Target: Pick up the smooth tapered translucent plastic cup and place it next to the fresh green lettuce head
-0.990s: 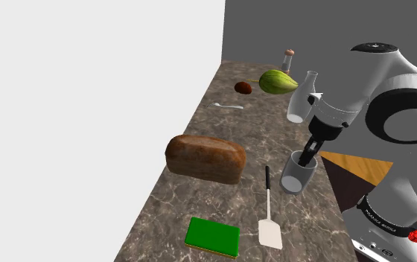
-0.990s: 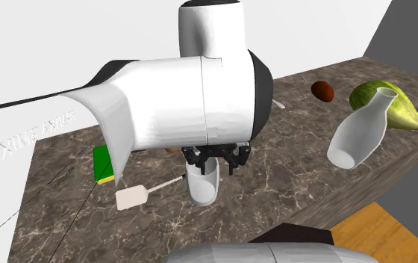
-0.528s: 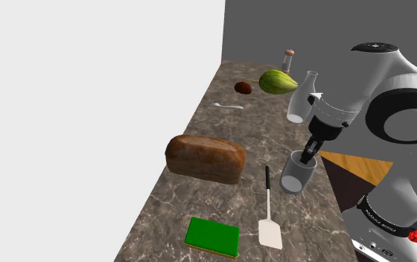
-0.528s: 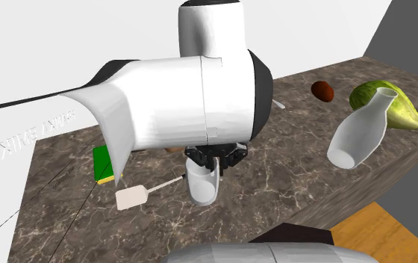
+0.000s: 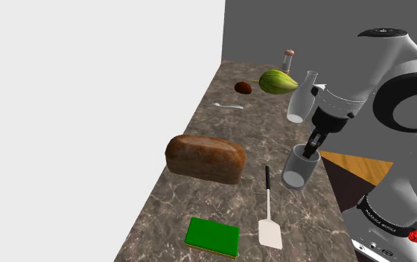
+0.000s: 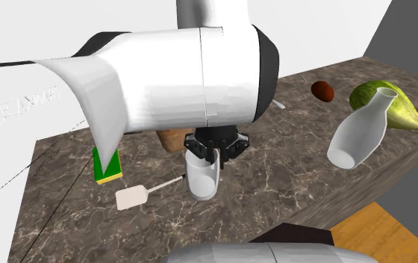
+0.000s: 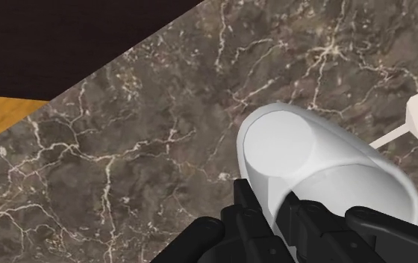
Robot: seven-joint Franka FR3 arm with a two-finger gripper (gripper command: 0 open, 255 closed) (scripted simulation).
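Observation:
A pale translucent tapered cup [image 5: 298, 167] hangs just above the dark marble counter [image 5: 222, 134], near its edge by the stand. My gripper [image 5: 311, 147] is shut on the cup's rim, one finger inside and one outside the wall. The wrist view looks down into the cup [image 7: 312, 164], with its wall clasped in my gripper [image 7: 275, 213]. In the second exterior view the cup [image 6: 202, 179] dangles below the gripper [image 6: 213, 153], slightly tilted. The green lettuce head [image 5: 277, 81] lies at the counter's far end, also the lettuce [image 6: 394, 101] at the second exterior view's right.
A white bottle [image 5: 302, 98] stands between cup and lettuce. A bread loaf [image 5: 205, 158], a spatula [image 5: 269, 216], a green block [image 5: 212, 237], a spoon [image 5: 229, 106], a brown round item [image 5: 243, 88] and a shaker [image 5: 287, 59] share the counter. Wooden floor [image 7: 6, 119] lies beyond the edge.
The fingers closed on the cup's rim. The arm then rose a little, and the cup came up off the counter with it.

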